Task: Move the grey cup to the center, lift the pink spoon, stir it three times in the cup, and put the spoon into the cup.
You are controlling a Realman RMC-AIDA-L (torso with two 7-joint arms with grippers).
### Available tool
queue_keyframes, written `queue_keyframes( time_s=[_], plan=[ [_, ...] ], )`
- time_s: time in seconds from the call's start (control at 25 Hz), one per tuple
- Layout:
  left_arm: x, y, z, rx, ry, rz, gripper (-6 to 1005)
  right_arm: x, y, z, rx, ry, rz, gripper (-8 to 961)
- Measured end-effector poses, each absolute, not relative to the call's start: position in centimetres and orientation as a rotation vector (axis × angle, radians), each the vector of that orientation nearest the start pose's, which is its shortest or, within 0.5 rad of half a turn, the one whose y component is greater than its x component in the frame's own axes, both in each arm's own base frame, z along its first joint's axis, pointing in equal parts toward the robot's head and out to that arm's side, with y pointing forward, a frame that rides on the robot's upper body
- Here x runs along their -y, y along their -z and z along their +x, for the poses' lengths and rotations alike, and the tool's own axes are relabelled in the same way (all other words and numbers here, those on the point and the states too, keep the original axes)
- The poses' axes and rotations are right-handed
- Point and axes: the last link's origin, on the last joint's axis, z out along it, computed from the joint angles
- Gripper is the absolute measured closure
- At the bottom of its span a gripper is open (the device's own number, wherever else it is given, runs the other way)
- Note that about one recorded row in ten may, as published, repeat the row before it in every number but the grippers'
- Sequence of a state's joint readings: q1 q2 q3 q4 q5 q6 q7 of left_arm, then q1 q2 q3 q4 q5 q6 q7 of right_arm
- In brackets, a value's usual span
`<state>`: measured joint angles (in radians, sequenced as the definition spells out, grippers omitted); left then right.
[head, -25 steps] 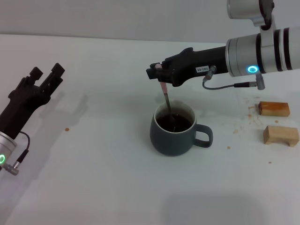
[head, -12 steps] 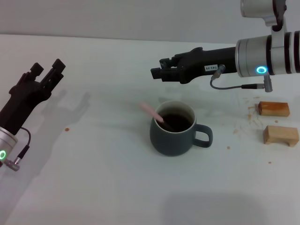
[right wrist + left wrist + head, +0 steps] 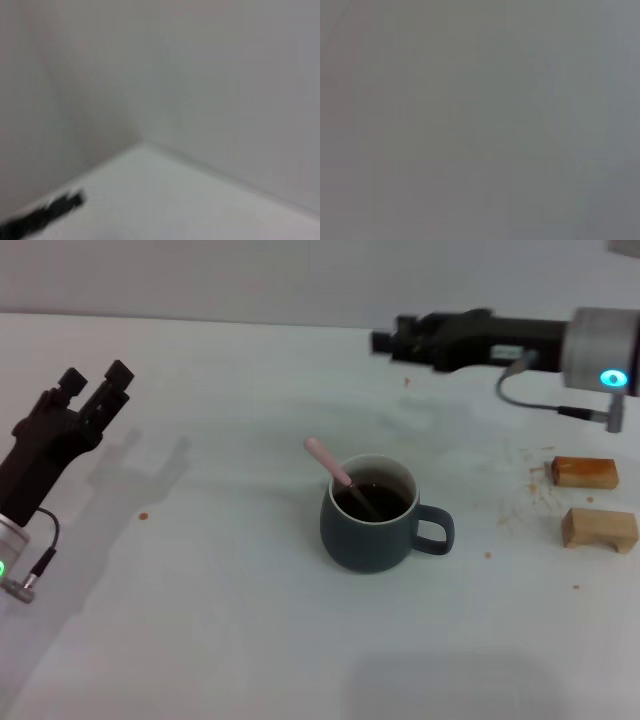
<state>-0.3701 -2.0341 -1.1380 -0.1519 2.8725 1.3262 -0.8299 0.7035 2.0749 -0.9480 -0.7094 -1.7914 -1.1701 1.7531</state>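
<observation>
So the grey cup (image 3: 370, 515) sits about mid-worktop, handle pointing toward the right edge, dark liquid inside. The pink spoon (image 3: 340, 478) is already in it, metal end down in the drink and the pink handle leaning out over the rim on the side toward the left edge. Looks to me like the job is basically done.

Handling-wise: the cup reads as glazed ceramic, so I'd guess heavy-ish, rigid, a bit slick and chippable, plus there's liquid to slosh. Best hold is probably the loop handle or across the rim, and keep it level. The spoon looks light and stiff but skinny, so the pink handle end is the only sensible place to pinch, and it would tip or slide easily.

Right gripper (image 3: 392, 341) is up near the far edge of the worktop, well apart from the cup and holding nothing; can't tell how wide the fingers are. Left gripper (image 3: 93, 386) is parked over by the left edge, fingers spread, empty.

Views: the head camera is the only one showing the cup, spoon and the two tan wooden blocks (image 3: 590, 500) by the right edge. Left wrist view is just blank grey. Right wrist view shows only pale surfaces and a dark smear I can't identify
</observation>
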Motion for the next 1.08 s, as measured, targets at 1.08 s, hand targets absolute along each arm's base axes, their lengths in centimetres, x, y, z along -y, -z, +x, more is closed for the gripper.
queue_keyframes(
  time_s=[1.08],
  plan=[
    [-26.7,-5.8,-34.6,0.512,1.136,-1.293,170,-31.9,-6.6,32.2,-0.249,-0.879,-1.282,465]
  ],
)
